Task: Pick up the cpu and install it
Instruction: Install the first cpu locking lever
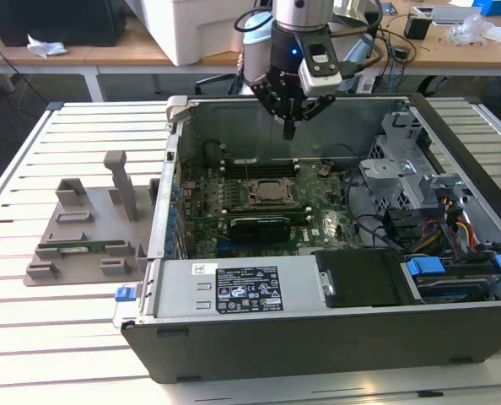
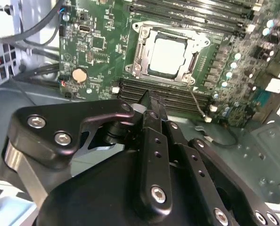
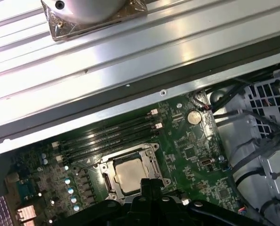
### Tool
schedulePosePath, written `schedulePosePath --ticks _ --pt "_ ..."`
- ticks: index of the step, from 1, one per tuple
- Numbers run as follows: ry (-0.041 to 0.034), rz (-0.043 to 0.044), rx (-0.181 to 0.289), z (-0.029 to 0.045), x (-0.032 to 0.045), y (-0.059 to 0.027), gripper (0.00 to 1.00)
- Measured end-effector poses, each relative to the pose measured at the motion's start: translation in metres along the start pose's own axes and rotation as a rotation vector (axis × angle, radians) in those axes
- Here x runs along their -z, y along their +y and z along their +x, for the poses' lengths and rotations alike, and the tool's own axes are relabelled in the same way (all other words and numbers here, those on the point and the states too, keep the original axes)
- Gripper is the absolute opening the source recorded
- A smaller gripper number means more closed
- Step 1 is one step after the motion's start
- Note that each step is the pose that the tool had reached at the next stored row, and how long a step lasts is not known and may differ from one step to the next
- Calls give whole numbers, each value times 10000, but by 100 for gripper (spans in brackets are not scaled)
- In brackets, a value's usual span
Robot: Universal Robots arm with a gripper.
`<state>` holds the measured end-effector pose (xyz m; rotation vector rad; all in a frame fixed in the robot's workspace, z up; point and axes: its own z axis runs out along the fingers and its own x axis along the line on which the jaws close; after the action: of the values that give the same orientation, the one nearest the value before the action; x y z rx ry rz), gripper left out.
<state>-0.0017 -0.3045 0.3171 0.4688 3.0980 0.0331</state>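
Observation:
The cpu [image 1: 272, 192] is a small square chip with a silver-grey top. It lies flat inside the metal-framed socket on the green motherboard [image 1: 318, 221] of the open computer case. Both wrist views show the cpu [image 2: 169, 56] [image 3: 130, 174] seated in the socket frame. My gripper [image 1: 289, 129] hangs just inside the case's far wall, well clear of the board. Its black fingers [image 2: 149, 108] are pressed together with nothing between them. The gripper [image 3: 149, 182] tips point down towards the socket area.
A grey fixture tray [image 1: 82, 228] with a green memory stick [image 1: 80, 247] lies at the exterior view's left, outside the case. A black expansion card [image 1: 263, 226] sits in front of the socket. Drive cage and cables [image 1: 428, 211] crowd the right side. Case walls [image 1: 162, 202] surround the board.

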Motion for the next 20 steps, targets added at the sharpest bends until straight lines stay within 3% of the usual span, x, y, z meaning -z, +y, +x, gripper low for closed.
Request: schedulePosePath --ticks 4,12,20 --pt "14 -4 637 0 0 0 11" --pt "31 -8 1428 0 0 0 11" --pt "40 -9 1783 0 0 0 11"
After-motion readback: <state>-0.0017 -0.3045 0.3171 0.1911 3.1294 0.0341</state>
